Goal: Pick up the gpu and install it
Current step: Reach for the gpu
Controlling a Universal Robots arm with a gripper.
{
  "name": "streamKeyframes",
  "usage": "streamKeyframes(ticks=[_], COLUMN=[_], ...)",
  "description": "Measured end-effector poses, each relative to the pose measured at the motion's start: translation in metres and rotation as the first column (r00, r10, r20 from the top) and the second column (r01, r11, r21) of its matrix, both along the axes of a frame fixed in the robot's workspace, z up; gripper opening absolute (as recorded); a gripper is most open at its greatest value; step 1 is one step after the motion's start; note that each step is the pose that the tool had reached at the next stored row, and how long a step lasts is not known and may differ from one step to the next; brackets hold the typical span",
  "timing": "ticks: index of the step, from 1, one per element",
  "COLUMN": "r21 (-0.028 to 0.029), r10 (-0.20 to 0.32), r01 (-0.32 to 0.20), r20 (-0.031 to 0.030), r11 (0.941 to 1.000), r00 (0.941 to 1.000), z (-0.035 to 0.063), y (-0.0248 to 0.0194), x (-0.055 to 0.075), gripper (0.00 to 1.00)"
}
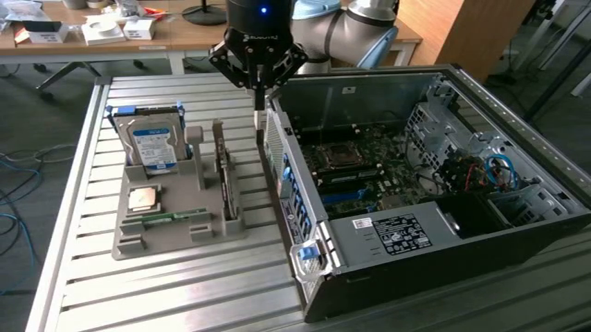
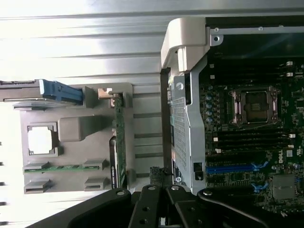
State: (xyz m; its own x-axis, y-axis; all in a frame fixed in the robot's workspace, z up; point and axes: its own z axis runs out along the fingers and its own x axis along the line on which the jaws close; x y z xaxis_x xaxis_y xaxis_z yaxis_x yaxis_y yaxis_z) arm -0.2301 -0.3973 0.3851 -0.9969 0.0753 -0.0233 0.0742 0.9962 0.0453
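The gpu (image 1: 224, 173) is a thin dark card standing on edge in a slot of the grey holder (image 1: 148, 238), on the side nearest the computer case. The wrist view looks down on the gpu's (image 2: 120, 142) green edge, with its pale bracket at one end. My gripper (image 1: 259, 123) hangs shut with nothing between its fingers. It is above the narrow gap between the holder and the rear wall of the open computer case (image 1: 369, 232), higher than the card and a little beyond its far end. In the wrist view the gripper (image 2: 161, 175) tips sit beside the case wall (image 2: 183, 128).
The holder also carries a blue-labelled hard drive (image 1: 152, 145), a processor chip (image 1: 143, 198) and a green RAM stick (image 1: 171, 218). The case lies open with its motherboard (image 1: 360, 166) exposed. All rest on a slatted metal table (image 1: 176, 290). A cluttered desk (image 1: 93, 31) stands behind.
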Motion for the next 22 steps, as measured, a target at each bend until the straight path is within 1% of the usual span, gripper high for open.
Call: streamKeyframes(ticks=[14,22], r21=[-0.0001,0.0001], r10=[0.0,0.0], r01=[0.0,0.0], r20=[-0.0001,0.0], r11=[1.0,1.0], r00=[1.0,1.0], z=[-0.0017,-0.0031], y=[0.0003,0.0007], x=[-0.02,-0.035], gripper=[0.11,0.11])
